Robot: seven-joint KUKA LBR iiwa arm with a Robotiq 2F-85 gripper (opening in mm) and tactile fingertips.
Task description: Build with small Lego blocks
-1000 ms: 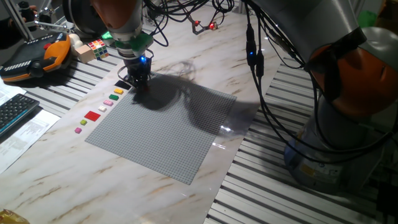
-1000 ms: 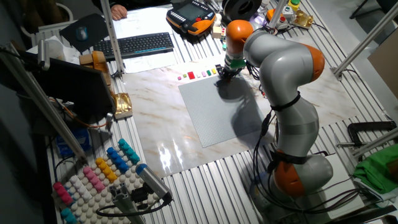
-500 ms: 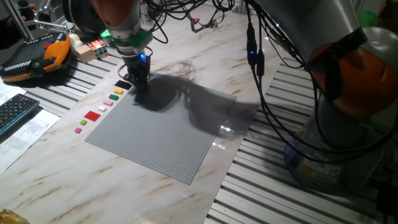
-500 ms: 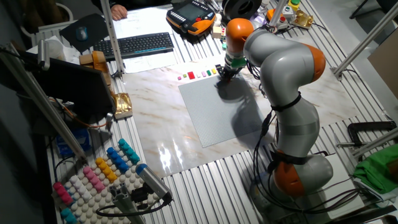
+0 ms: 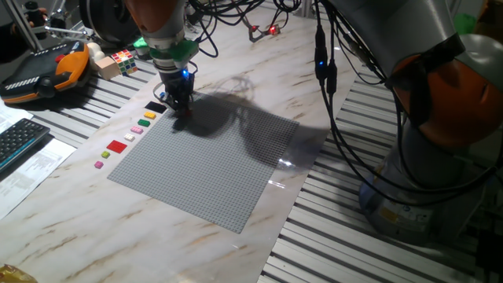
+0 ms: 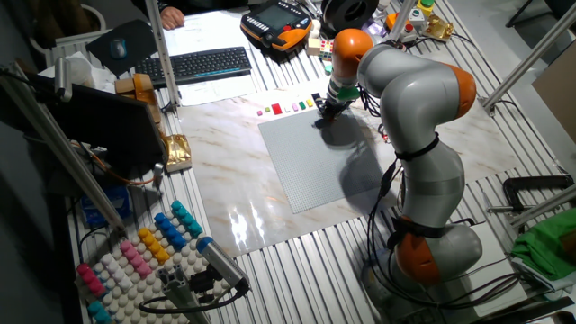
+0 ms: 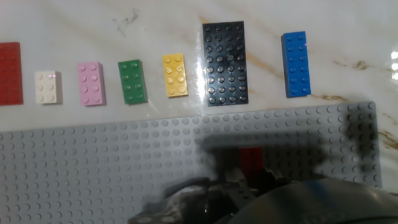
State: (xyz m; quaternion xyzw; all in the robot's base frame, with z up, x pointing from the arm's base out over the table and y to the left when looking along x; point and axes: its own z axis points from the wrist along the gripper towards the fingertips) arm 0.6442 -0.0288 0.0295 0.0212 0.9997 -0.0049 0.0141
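The jaws are low over the far corner of the big grey baseplate (image 5: 208,161), close to its edge. From the two side cameras the gripper (image 5: 181,106) looks dark and small, and I cannot tell if the jaws are wide or narrow. In the hand view something red (image 7: 250,158) shows right by the blurry gripper (image 7: 249,186), on the grey plate. It may be a small brick between the jaws, but it is too hidden to be sure.

Just past the edge of the plate, a row of small Lego blocks lies on the marble desk (image 5: 259,71). In the hand view, from right to left, there is a blue brick (image 7: 296,64), a big black brick (image 7: 225,63), a yellow brick (image 7: 175,74), a green brick (image 7: 132,81), a pink brick (image 7: 91,83), a white brick (image 7: 48,86) and a red brick (image 7: 10,72) at the picture's edge. They lie apart from each other and do not touch the plate.

Farther off, a coloured puzzle cube (image 5: 122,60) sits near an orange and black hand controller (image 5: 47,69). A keyboard (image 6: 205,64) lies on the desk side too.
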